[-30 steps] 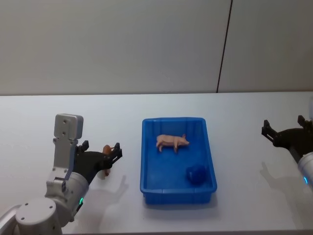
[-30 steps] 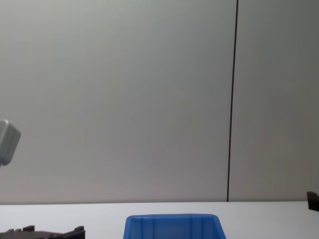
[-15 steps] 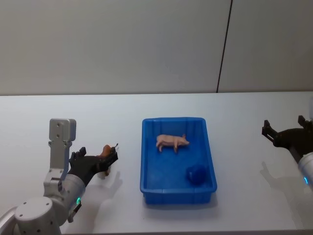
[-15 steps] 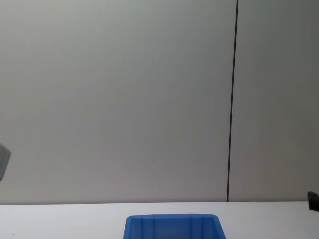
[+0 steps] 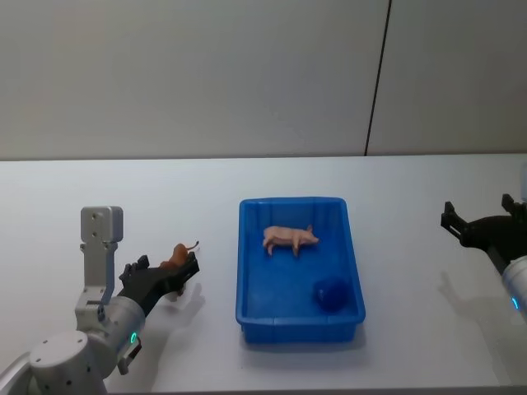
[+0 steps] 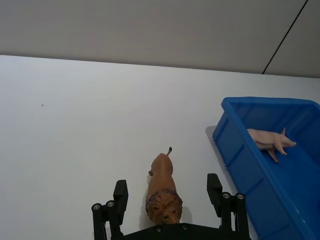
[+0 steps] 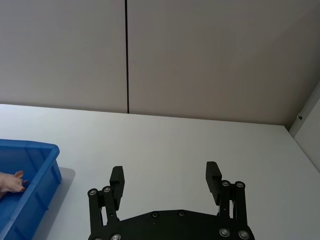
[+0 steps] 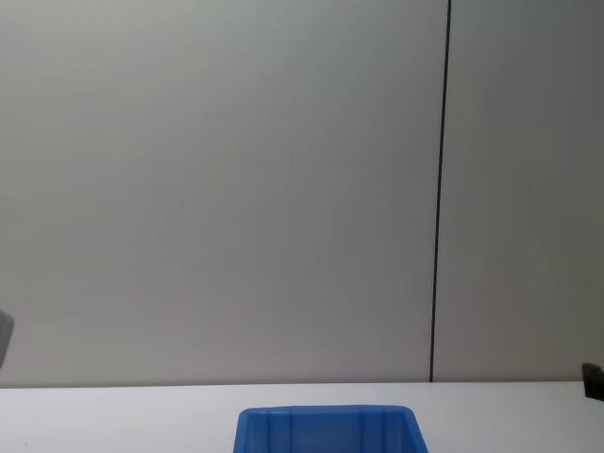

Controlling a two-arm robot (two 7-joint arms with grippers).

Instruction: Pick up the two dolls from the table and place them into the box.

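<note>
The left gripper (image 6: 167, 200) is straddling a lion doll (image 6: 163, 191) on the bench (image 5: 165, 206), fingers spread, not touching. The right gripper (image 7: 165, 181) is hovering parked, fingers apart. A pig doll (image 5: 290, 239) is lying in the box (image 5: 247, 271).

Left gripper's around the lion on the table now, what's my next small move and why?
Probably close the left gripper. Its fingers stand open on either side of the lion, which stands on the table between them. The pig already lies in the box; the right gripper hovers open, off to the side.
</note>
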